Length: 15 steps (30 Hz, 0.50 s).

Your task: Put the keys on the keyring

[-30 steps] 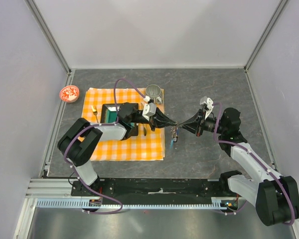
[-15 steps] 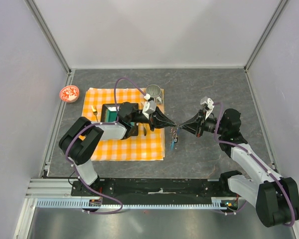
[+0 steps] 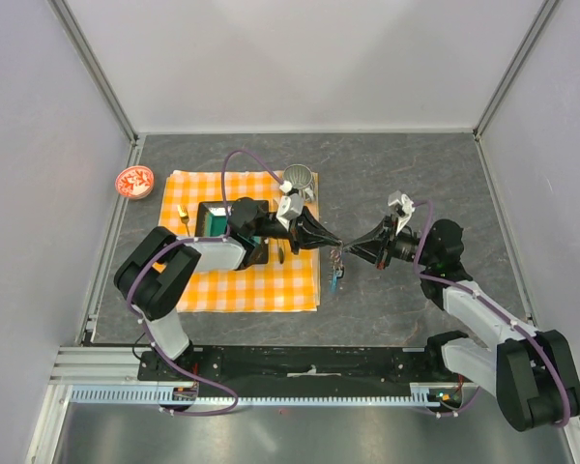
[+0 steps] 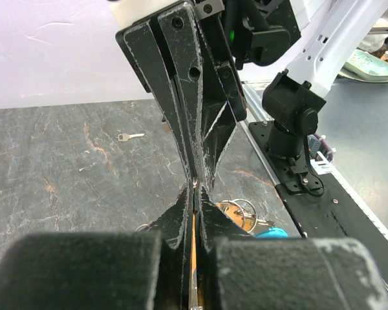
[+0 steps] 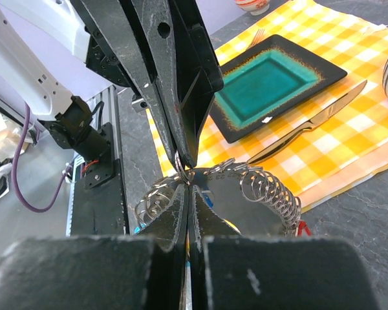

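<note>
Left gripper (image 3: 329, 243) reaches rightward off the cloth (image 3: 213, 290). Its jaws are closed, with a thin metal sliver showing in the slit between the pads – what that sliver is cannot be told. Right gripper (image 3: 348, 250) points leftward and meets it tip to tip over bare grey surface (image 3: 406, 174), just past the cloth's right edge. Its jaws are likewise pressed together.

Keyring (image 5: 181, 170): in the right wrist view a small wire loop sits exactly where the two tips meet. Which gripper pinches it cannot be told. A cluster of coiled rings (image 5: 266, 190) spreads out beside and below the tips. From the top view the cluster shows as a dark tangle directly under the meeting point, with the cyan tag (image 3: 336, 281) at its near end. Whether the cluster hangs free or rests on the surface is not clear.

Keys: one loose key (image 4: 130, 136) lies alone on the surface, well apart from the grippers, seen only in the left wrist view. Small metal pieces in the cluster are too tangled to identify.

On the cloth: a teal plate (image 3: 211, 218) under the left arm, a knife (image 5: 313, 127) near the plate, and a ribbed cup (image 3: 298, 178) at the far right corner. A red-patterned bowl (image 3: 133, 181) stands off the cloth, at the left edge.
</note>
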Motion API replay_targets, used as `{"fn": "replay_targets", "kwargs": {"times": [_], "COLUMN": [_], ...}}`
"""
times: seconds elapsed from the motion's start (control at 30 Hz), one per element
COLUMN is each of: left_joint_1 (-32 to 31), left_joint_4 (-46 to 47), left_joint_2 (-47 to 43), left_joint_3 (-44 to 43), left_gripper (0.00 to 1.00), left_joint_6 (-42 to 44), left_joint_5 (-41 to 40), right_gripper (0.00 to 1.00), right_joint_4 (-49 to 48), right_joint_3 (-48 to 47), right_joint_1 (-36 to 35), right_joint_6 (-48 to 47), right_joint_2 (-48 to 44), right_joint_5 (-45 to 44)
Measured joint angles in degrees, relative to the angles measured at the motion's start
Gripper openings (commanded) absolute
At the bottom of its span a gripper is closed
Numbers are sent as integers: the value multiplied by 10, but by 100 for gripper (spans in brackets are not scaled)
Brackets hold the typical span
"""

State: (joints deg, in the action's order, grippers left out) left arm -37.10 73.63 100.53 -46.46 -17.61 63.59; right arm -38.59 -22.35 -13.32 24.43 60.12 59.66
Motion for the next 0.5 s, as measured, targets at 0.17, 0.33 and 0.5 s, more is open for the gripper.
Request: {"fn": "replay_targets", "kwargs": {"times": [0.17, 0.33, 0.5], "left_joint_1": [-3, -7, -11], "left_joint_4": [0, -3, -2], "left_joint_2": [0, 0, 0], "left_joint_3": [-8, -9, -17], "left_gripper": [2, 2, 2], "left_joint_6": [0, 0, 0], "left_joint_5": [0, 0, -4], "right_gripper": [1, 0, 1], "right_joint_4": [-45, -59, -69], "right_joint_3": [21, 41, 48], "right_joint_1": [-1, -5, -16], "right_joint_6": [28, 34, 35], "right_joint_2": [3, -17, -34], "right_joint_5": [-12, -30, -58]}}
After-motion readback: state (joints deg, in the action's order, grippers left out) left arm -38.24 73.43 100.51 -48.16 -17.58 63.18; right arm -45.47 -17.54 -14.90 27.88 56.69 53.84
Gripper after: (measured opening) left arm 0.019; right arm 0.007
